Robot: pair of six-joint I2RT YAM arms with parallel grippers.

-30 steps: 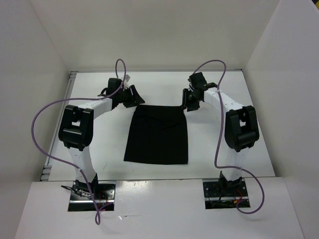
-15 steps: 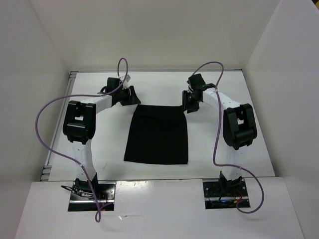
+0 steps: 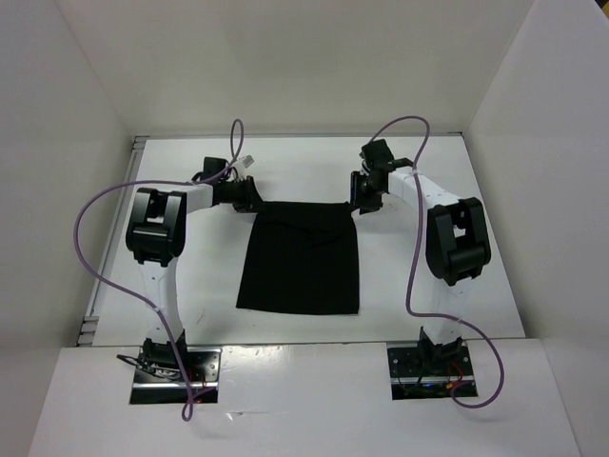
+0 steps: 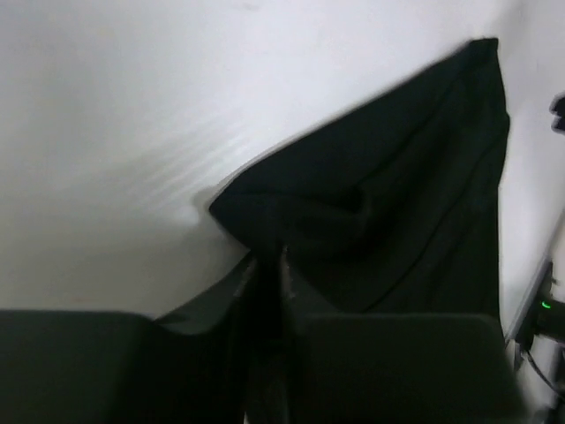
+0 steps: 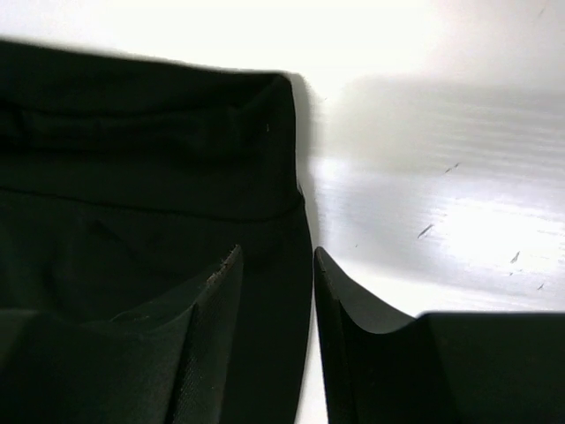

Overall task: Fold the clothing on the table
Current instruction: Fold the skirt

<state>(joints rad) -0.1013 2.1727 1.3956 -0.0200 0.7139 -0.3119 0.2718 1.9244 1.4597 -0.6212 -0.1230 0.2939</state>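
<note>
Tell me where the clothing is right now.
In the top view the clothing lies flat in the middle of the table, its far left corner at the left gripper and its far right corner at the right gripper.

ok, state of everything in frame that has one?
Black soft fabric garment: lying flat on the white table, far-left corner bunched.
Left black two-finger gripper: shut on that corner.
Right black two-finger gripper: open, straddling the garment's far-right edge.

The clothing (image 4: 397, 194) corner is hidden between blurred fingers (image 4: 225, 296) (left end effector (image 4: 267, 261)).
</note>
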